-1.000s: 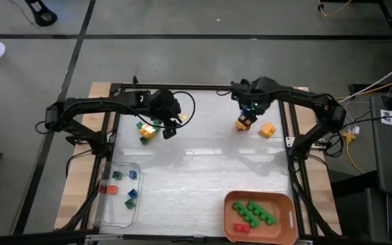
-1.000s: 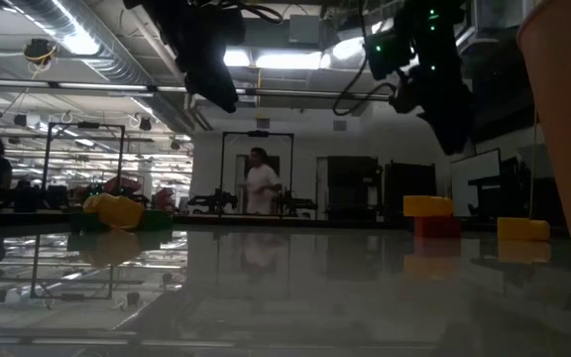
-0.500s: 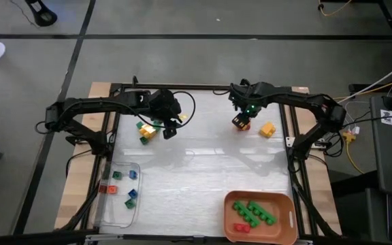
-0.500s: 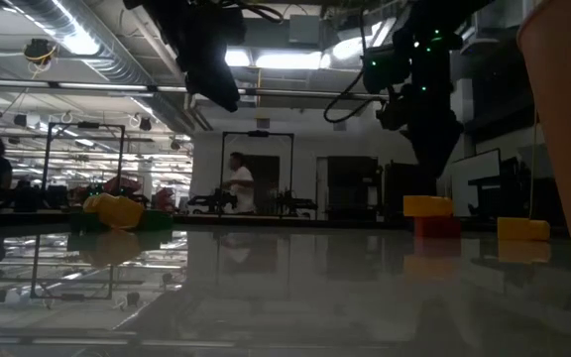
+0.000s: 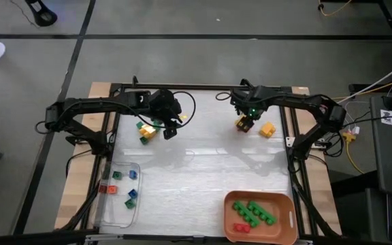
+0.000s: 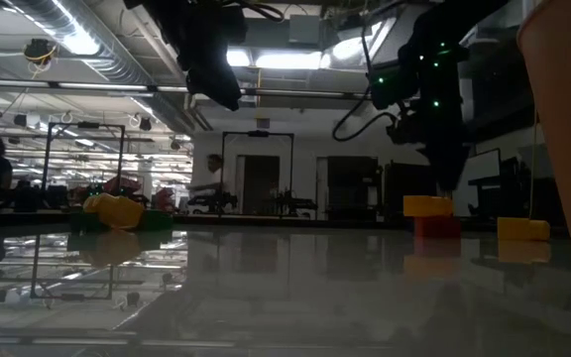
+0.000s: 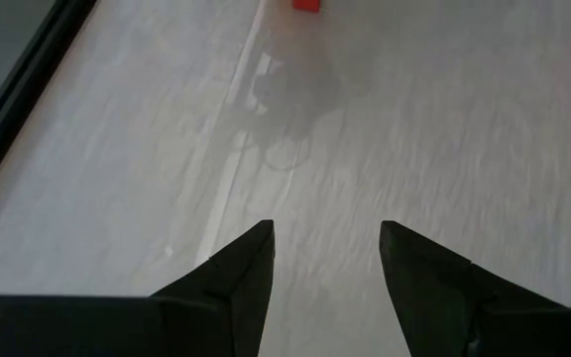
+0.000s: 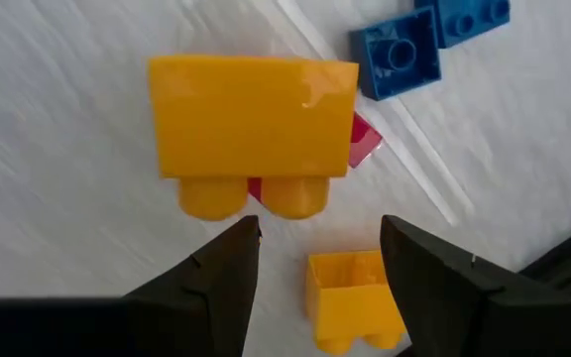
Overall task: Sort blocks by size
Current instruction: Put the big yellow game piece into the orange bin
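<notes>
My right gripper point(image 5: 245, 120) is open and points down just above a yellow brick point(image 8: 251, 119) that lies on a red brick point(image 8: 367, 141) at the table's far right; both also show in the low view point(image 6: 427, 205). A smaller yellow brick point(image 8: 350, 288) shows between my fingers point(image 8: 320, 260), farther off. Two blue bricks point(image 8: 404, 55) lie beside them. The smaller yellow brick point(image 5: 268, 129) lies to the right. My left gripper point(image 5: 169, 130) hangs open and empty point(image 7: 325, 243) beside yellow and green bricks point(image 5: 145, 133) at the far left.
A clear tray point(image 5: 107, 204) at the near left holds several small bricks. An orange tray point(image 5: 231, 228) at the near right holds long green bricks and a red one. The table's metal frame point(image 5: 288, 136) runs close to the right gripper. A person walks in the room behind point(image 6: 211, 178).
My right gripper has come down toward the yellow brick on the red one, swinging a little left and back right over it. The bricks have not moved. My left arm has kept still.
</notes>
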`<action>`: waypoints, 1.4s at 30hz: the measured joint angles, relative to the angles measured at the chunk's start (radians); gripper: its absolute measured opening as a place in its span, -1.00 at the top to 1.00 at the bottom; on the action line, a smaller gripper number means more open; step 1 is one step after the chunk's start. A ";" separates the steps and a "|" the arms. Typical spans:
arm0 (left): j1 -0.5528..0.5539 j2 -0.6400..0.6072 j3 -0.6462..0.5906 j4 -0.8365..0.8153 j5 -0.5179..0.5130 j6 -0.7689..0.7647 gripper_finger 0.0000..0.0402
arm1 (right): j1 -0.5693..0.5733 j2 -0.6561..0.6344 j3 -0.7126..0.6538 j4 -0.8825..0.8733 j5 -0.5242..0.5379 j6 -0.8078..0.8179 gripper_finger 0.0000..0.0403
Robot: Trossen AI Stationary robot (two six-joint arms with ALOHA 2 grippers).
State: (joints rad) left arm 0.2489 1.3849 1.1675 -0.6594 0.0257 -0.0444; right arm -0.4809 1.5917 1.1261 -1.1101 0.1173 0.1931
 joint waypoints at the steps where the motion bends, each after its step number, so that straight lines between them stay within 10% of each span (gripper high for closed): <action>1: 0.000 0.000 0.000 0.000 0.000 0.000 0.15 | -0.004 0.000 -0.007 0.006 0.009 -0.001 -0.05; 42: 0.000 0.000 0.000 -0.002 0.000 0.000 0.15 | -0.006 0.063 -0.028 0.123 -0.006 -0.016 -0.05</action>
State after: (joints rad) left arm 0.2489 1.3849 1.1675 -0.6609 0.0257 -0.0448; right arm -0.4870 1.6544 1.0981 -0.9874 0.1116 0.1776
